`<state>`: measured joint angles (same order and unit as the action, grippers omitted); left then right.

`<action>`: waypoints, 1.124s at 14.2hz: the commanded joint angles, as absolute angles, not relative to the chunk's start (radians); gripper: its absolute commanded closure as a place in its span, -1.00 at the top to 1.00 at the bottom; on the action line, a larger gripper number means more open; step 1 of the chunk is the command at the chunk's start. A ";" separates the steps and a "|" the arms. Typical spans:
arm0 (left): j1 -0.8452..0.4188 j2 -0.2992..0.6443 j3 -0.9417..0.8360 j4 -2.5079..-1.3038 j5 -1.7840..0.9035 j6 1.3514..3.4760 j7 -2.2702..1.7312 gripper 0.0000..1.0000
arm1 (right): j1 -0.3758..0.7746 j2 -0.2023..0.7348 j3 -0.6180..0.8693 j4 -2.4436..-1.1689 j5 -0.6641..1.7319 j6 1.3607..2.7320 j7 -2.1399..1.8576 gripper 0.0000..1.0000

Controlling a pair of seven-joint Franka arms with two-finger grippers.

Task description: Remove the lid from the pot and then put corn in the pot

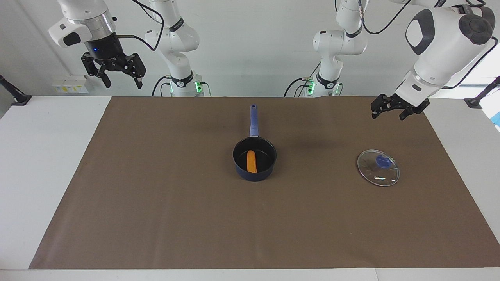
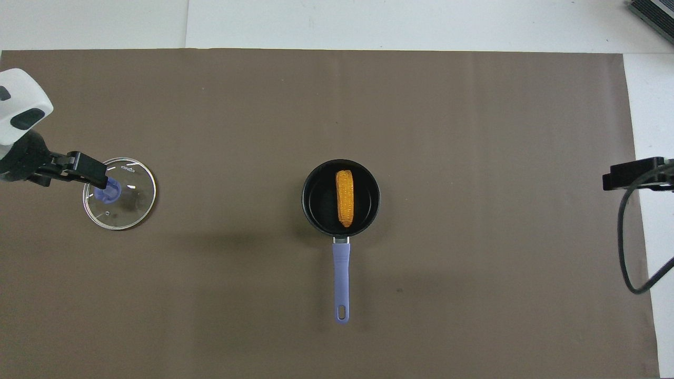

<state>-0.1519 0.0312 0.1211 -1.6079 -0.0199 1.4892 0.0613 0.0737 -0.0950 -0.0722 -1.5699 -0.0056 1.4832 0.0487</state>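
The dark blue pot (image 1: 269, 166) (image 2: 307, 181) stands mid-mat, its long handle (image 2: 341, 276) pointing toward the robots. The yellow-orange corn (image 1: 252, 161) (image 2: 345, 197) lies inside it. The clear glass lid (image 1: 378, 168) (image 2: 124, 202) with its blue knob lies flat on the mat toward the left arm's end. My left gripper (image 1: 388, 116) hangs open and empty in the air near the lid, not touching it. High over the right arm's end of the table, my right gripper (image 1: 123, 85) is open and empty too.
A brown mat (image 1: 156, 203) covers most of the white table (image 1: 39, 156). Small white boxes (image 1: 70, 84) sit by the wall at the right arm's end. Black stands (image 1: 15, 97) rise at the table's corners nearest the robots.
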 commanded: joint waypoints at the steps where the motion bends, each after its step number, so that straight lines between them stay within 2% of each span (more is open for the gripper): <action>1: -0.149 0.018 0.115 -1.602 0.000 1.485 0.074 1.00 | 0.067 -0.118 -0.067 -1.598 0.020 1.500 0.025 1.00; 7: -0.149 0.034 0.115 -1.522 0.021 1.433 0.103 1.00 | 0.069 -0.120 -0.069 -1.603 0.035 1.502 0.023 1.00; 16: -0.146 0.018 0.115 -1.534 0.012 1.454 0.158 1.00 | 0.071 -0.124 -0.067 -1.612 -0.018 1.499 0.012 1.00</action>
